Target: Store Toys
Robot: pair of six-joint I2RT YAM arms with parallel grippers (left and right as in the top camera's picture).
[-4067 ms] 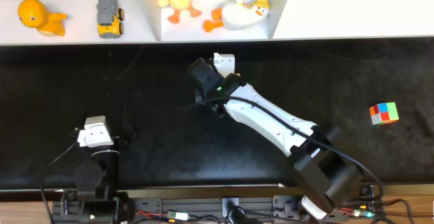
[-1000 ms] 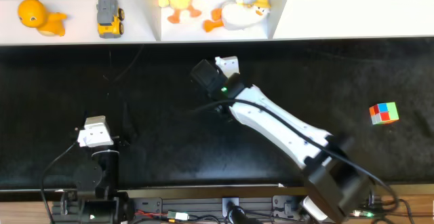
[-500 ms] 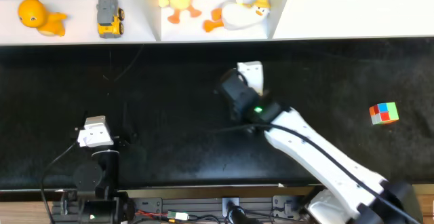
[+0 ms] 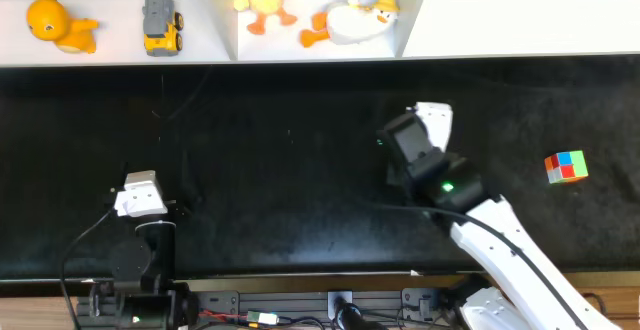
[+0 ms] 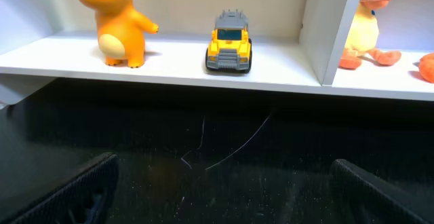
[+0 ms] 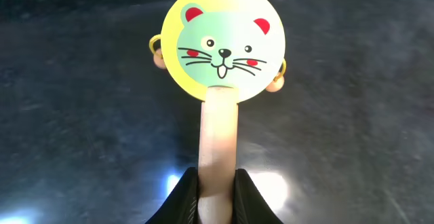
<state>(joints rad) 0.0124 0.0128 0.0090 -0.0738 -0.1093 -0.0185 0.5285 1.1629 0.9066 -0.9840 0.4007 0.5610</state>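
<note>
Right arm (image 4: 497, 236) slants across the mat — fingers (image 6: 182, 202) pinching cat-face rattle (image 6: 224, 44) handle.

Cat-faced wooden rattle (image 6: 224, 44), handle pinched in right end effector (image 6: 218, 190).

Shelf (image 4: 500, 30) bright; mat (image 6: 81, 115) dark w/ glare spots

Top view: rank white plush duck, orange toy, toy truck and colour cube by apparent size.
1. white plush duck
2. orange toy, close behind
3. toy truck
4. colour cube; it lies on the table, the others on the shelf, so camera distance may skew this
</note>
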